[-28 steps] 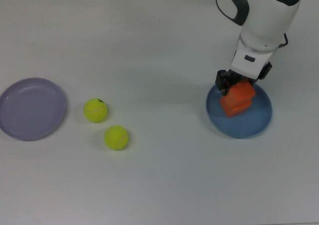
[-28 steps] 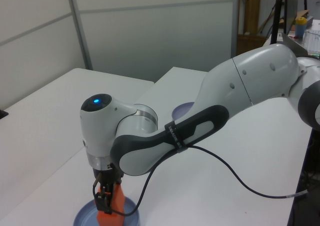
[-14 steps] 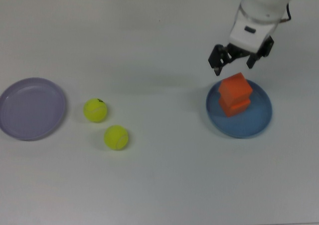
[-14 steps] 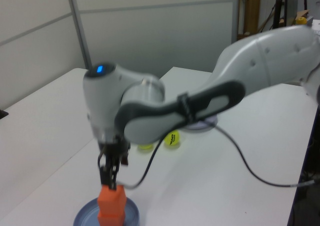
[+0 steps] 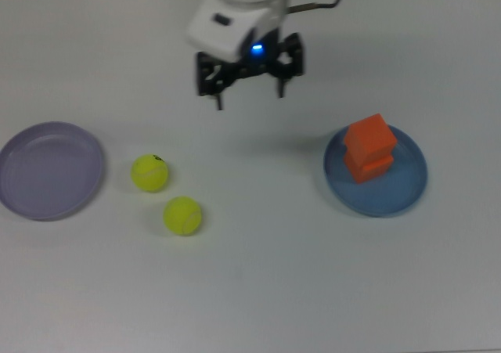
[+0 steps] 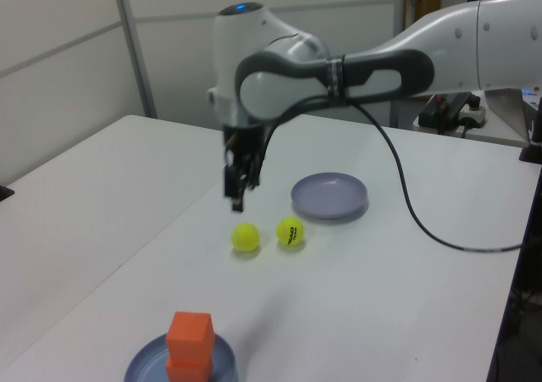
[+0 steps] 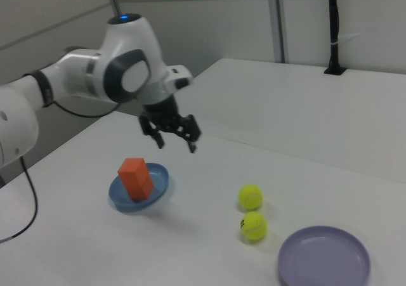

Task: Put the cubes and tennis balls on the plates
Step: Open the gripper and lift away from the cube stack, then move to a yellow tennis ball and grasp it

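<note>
Gripper (image 5: 249,95) up in the air, jaws wide, holding nothing. Two orange cubes (image 5: 369,148) stacked on the blue plate (image 5: 410,187). Both tennis balls (image 5: 149,173) on the table (image 5: 258,275), near the lavender plate (image 5: 48,170), apart from its rim.

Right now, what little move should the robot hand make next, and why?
Probably it should glide over and come down above the nearer tennis ball. Both orange cubes are already stacked on the blue plate, the two balls lie on the bare table, and the purple plate has nothing on it. The gripper hangs open, holding nothing.
</note>
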